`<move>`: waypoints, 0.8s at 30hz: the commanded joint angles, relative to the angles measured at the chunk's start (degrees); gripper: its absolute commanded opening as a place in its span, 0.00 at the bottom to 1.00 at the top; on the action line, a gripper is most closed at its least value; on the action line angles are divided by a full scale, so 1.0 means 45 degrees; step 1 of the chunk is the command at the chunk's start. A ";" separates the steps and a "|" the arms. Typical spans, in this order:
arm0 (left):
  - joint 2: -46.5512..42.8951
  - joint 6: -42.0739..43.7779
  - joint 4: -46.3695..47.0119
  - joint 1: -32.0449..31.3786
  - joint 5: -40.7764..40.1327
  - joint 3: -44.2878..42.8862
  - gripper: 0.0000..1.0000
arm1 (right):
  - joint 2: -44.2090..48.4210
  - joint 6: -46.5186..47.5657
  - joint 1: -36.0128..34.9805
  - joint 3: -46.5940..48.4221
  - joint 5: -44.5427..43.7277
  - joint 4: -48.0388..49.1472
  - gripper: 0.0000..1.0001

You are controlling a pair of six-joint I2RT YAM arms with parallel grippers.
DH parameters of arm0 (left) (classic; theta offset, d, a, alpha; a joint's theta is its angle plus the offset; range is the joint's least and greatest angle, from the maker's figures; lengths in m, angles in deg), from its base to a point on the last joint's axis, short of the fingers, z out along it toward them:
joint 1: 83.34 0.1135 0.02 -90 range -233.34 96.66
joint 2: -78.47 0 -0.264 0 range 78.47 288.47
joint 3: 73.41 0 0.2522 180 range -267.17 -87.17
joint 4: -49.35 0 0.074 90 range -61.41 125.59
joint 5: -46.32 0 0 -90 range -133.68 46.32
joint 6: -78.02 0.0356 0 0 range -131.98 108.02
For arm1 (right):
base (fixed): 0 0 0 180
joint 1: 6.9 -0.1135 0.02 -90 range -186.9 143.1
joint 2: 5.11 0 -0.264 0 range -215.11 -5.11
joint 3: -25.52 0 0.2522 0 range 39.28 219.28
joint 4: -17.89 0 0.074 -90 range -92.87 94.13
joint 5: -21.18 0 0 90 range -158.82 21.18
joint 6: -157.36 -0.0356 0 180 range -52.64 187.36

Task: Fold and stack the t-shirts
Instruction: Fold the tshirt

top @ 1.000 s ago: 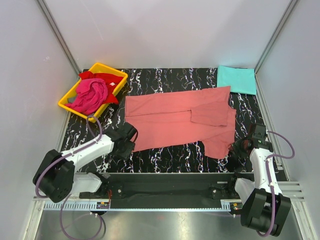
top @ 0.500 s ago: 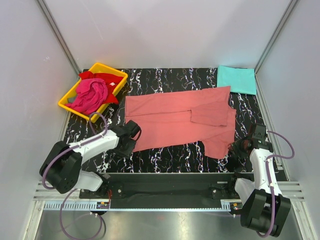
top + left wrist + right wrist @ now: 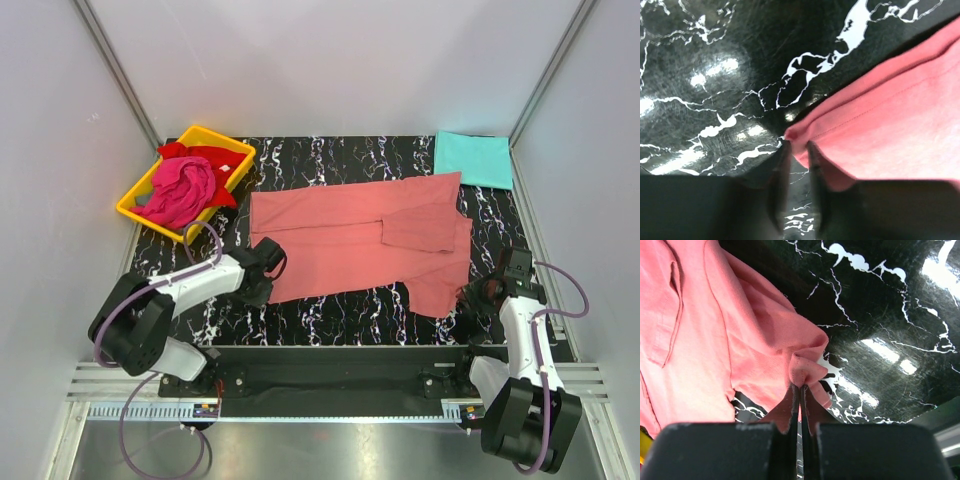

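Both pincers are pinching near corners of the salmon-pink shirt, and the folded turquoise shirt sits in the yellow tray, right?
Not quite. The top external view shows the turquoise shirt on the table's far right corner, outside the yellow tray. Both pincers, left and right, do pinch the salmon-pink shirt.

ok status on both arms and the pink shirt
Left gripper jaws pinching near-left corner of salmon-pink cloth t-shirt. Right gripper shut on its near-right corner. Shirt flat on table, nothing blocking.
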 commanded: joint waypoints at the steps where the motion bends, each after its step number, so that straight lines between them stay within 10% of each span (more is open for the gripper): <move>1: -0.0094 -0.0005 0.0212 -0.0059 -0.0255 0.0001 0.07 | 0.0045 0.0222 -0.0012 0.0436 0.0088 -0.0249 0.00; 24: -0.3315 0.0524 -0.1855 -0.1483 -0.0311 -0.0018 0.00 | 0.3266 -0.0520 -0.0012 0.4206 -0.2882 -0.5463 0.00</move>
